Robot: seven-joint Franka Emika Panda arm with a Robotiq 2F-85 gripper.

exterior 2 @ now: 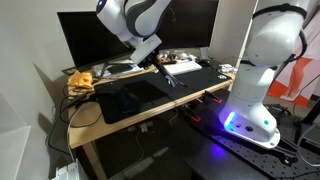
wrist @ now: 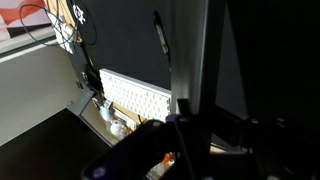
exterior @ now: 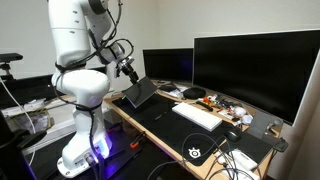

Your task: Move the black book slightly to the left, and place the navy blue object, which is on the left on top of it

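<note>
Desk station, single arm. The white-bodied robot arm [exterior: 78, 55] stood at 9 o'clock of the pale wooden desk [exterior 2: 85, 113] in an exterior view; its base [exterior 2: 255, 105] threw a blue-violet glow on the black table top under it.

The gripper [exterior: 131, 74] was clenched on the upper edge of the thin flat black rectangular book [exterior: 141, 93]. The book was tilted: top edge raised at the gripper, lower edge down toward the long black desk mat [exterior: 165, 127]. Whether that lower edge touched the mat, I could not tell. It hung over the end of the mat nearest the arm, just in front of the smaller dark monitor [exterior: 165, 64].

From the book, the white rectangular keyboard [exterior: 197, 115] lay at 4 o'clock, well apart, lengthwise on the mat. The large black monitor [exterior: 256, 70] stood at 3 o'clock of the book, behind the keyboard. A scatter of small orange and mixed items [exterior: 226, 106] sat between keyboard and large monitor; too small to name. The mat's white round logo [exterior: 200, 151] lay at 6 o'clock of the keyboard.

Wrist view was mostly dark. A black slab ran down from 12 o'clock through the centre, and the keyboard showed at 8 o'clock of it. The fingers were not distinguishable there.
</note>
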